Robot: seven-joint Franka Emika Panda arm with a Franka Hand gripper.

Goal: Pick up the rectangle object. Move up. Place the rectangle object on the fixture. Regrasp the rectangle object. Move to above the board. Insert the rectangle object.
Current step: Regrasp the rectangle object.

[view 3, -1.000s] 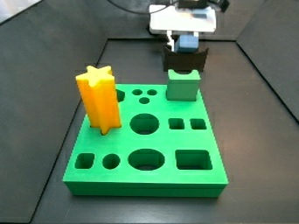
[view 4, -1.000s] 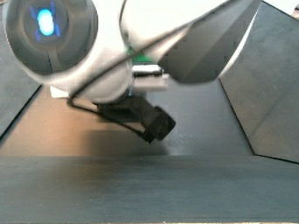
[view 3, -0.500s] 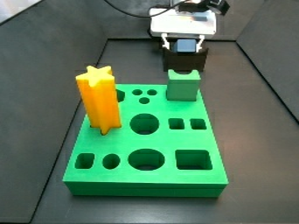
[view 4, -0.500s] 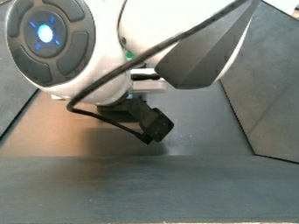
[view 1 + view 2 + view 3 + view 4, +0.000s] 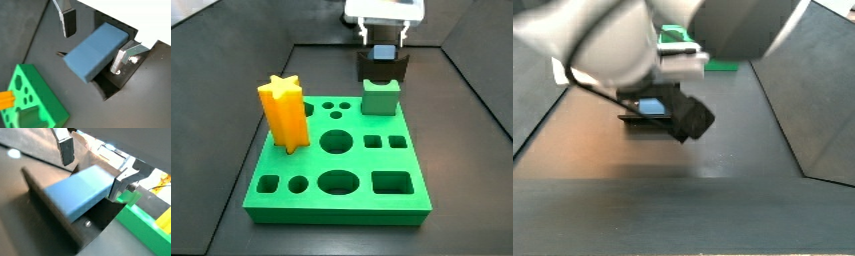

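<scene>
The smooth slate-blue rectangular block lies across the dark fixture, its short ends at the two upright walls. In both wrist views the two-finger pincer straddles the block with its jaws apart: one flat silver finger with a dark pad stands clear of the block on one side, and the other finger sits just beside the block's opposite edge, with no clear squeeze on it. The pincer therefore reads as released, around the block but not clamping it. In the other wrist picture the same block shows its pale blue broad face resting on the dark fixture, with a finger apart from it.

In a side view the pincer hangs just above the fixture, behind the far edge of the large bright green square board with cut-out holes. A green cube-like block stands on the board's far edge, just in front of the fixture, and a yellow star-shaped prism stands upright in the board's left part. The board rests on the dark surface. In another side view the arm's body fills most of the frame; a patch of the blue block shows beneath it.
</scene>
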